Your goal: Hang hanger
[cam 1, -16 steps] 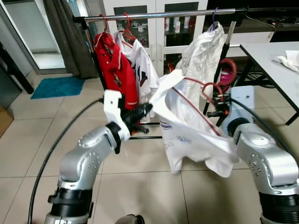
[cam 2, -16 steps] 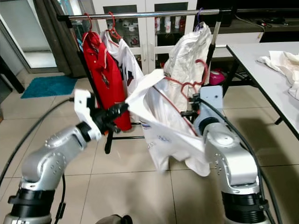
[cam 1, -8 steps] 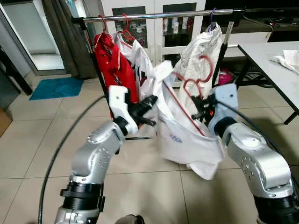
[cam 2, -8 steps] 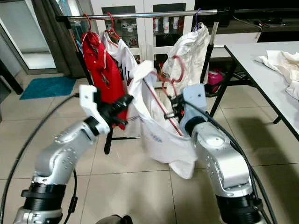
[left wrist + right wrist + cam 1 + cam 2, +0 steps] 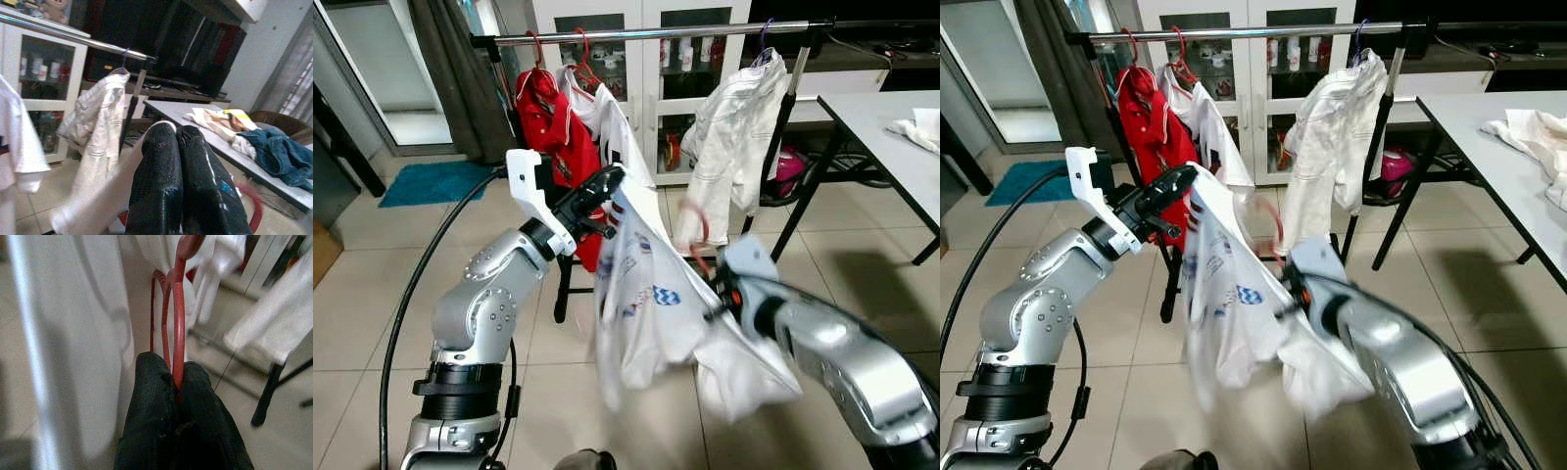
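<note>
Head view: the right gripper (image 5: 717, 294) clamps the red hanger (image 5: 697, 233) below the rail (image 5: 656, 32); the left gripper (image 5: 607, 186) pinches the white shirt (image 5: 641, 294). To hang well, lift the hook above the rail.

Right wrist view: the hanger wire sits between closed fingers (image 5: 151, 396).

You've got the red plastic hanger (image 5: 177, 328) pinched at its neck between the right gripper (image 5: 172, 377) fingers, hook pointing up, blurred in the head views. A white printed t-shirt (image 5: 641, 294) hangs on it, draped low in front of the robot; the left gripper (image 5: 607, 183) is clamped on its upper edge. The chrome clothes rail (image 5: 646, 33) sits above and behind, well apart from the hook
</note>
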